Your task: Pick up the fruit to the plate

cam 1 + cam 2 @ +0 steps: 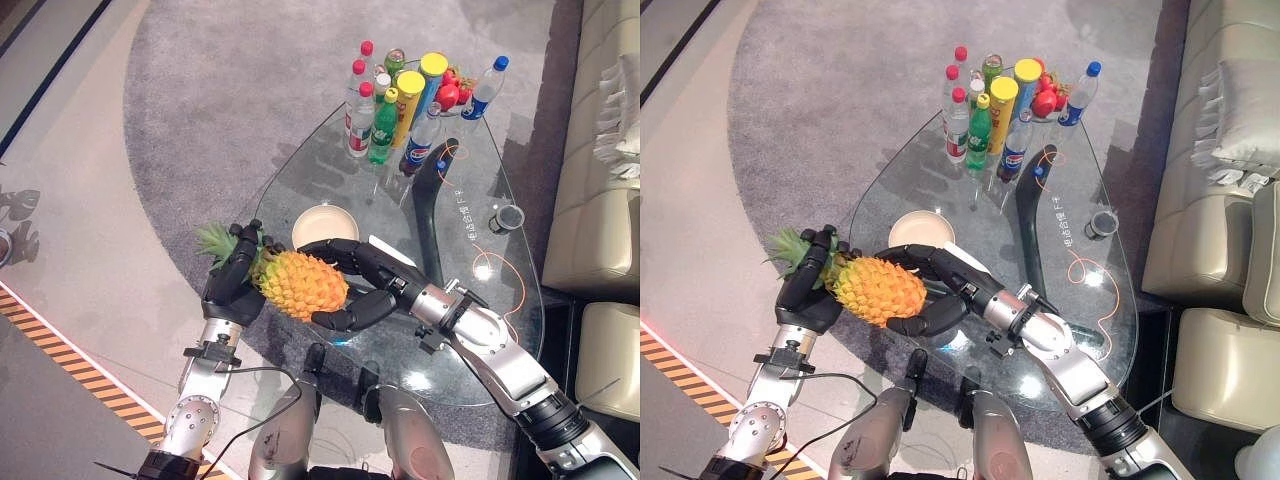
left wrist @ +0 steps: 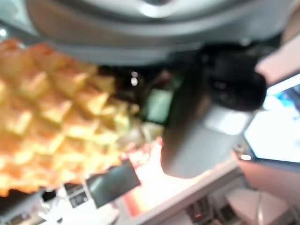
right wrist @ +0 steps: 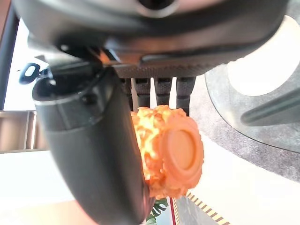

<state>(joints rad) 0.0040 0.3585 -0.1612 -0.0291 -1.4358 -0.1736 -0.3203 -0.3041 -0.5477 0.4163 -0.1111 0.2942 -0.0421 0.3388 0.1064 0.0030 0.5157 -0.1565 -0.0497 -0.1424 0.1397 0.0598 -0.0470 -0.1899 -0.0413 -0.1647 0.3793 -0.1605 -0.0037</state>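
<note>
Fig.: pineapple [image 1: 300,283] held in the air betw. both hands, at the near-left edge of the glass table [image 1: 490,330], lying on its side w/ green crown pointing left. Left hand [image 1: 232,280] grips the crown end, fingers curled round it. Right hand [image 1: 355,285] clamps the fruit's body: fingers bent over the far side, thumb under the near side; in the right wrist view the flat base of the fruit faces the camera beside the thumb. Just behind the pineapple, on the glass, sits the pale round plate [image 1: 325,225], nothing on it. Further back stands a cluster of bottles [image 1: 372,115] and tall yellow cans [image 1: 408,105], w/ red fruit [image 1: 449,92] behind them; most labels too small to read. Right of centre: white writing [image 1: 470,215] on the glass, not legible, then a small dark cup [image 1: 509,217]. Beige sofa [image 1: 600,180] at far right.
</note>
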